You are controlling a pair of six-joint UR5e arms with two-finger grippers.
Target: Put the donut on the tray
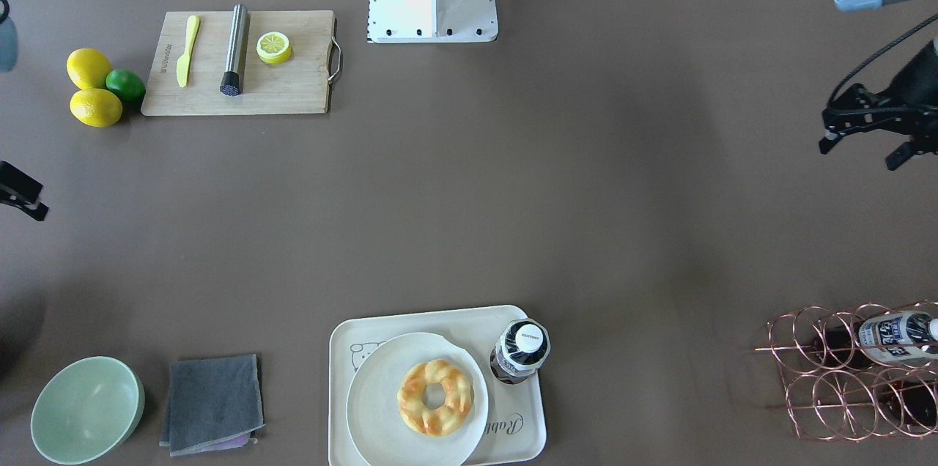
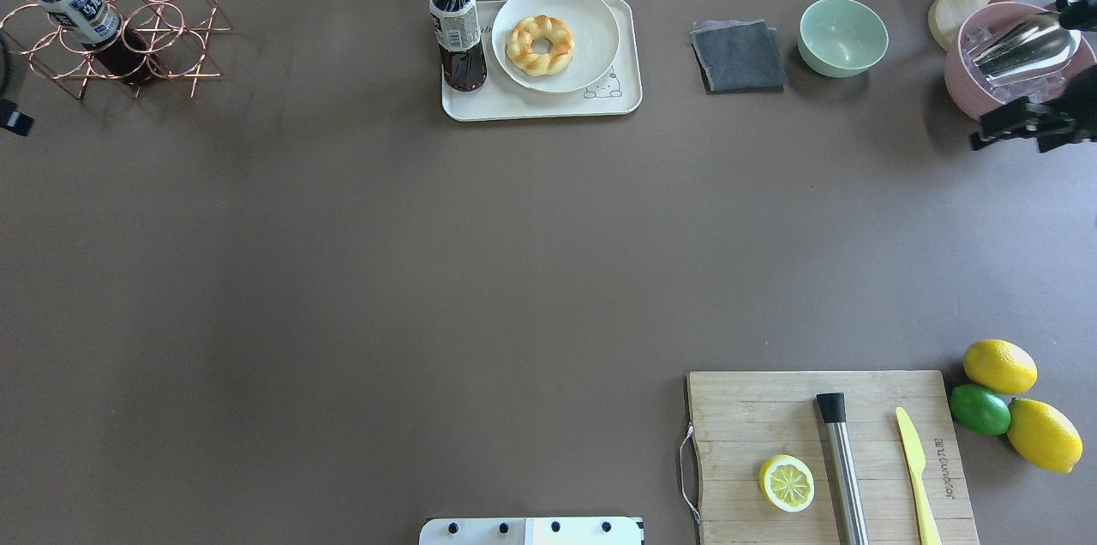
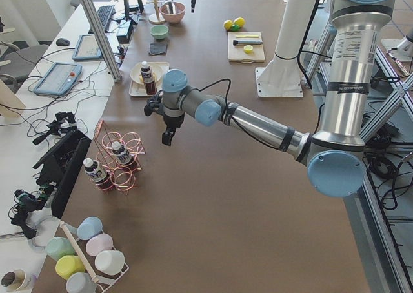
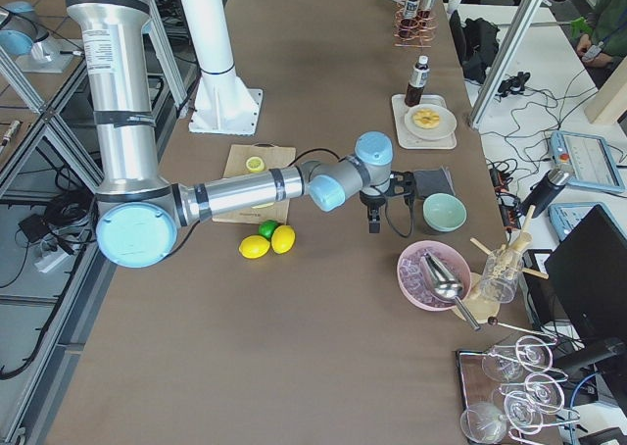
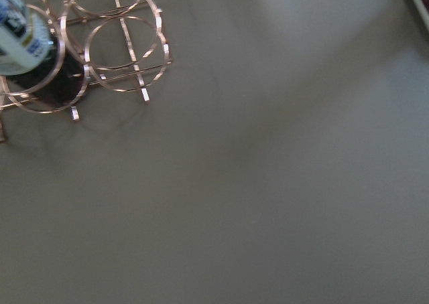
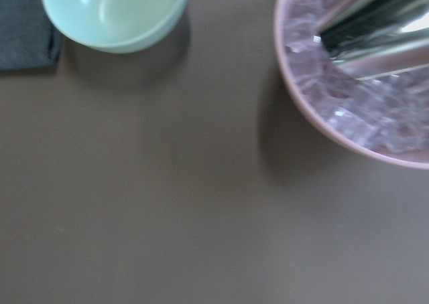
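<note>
The donut (image 1: 434,397) (image 2: 540,44), a twisted golden ring with orange-brown patches, lies on a round white notched plate (image 1: 377,407) that sits on the cream tray (image 1: 524,433) (image 2: 531,105) at the far middle of the table. A dark drink bottle (image 2: 457,31) stands on the same tray beside the plate. My left gripper (image 1: 859,153) (image 3: 161,122) hovers open and empty near the copper rack, far from the tray. My right gripper (image 2: 1010,142) (image 4: 377,210) hovers open and empty by the pink bowl. Neither wrist view shows fingers or the donut.
A copper wire rack (image 2: 128,39) with bottles is at the far left. A grey cloth (image 2: 737,55), a green bowl (image 2: 842,35) and a pink ice bowl (image 2: 964,78) with a scoop are at the far right. A cutting board (image 2: 754,408) with a lemon half, lemons and a lime are near right.
</note>
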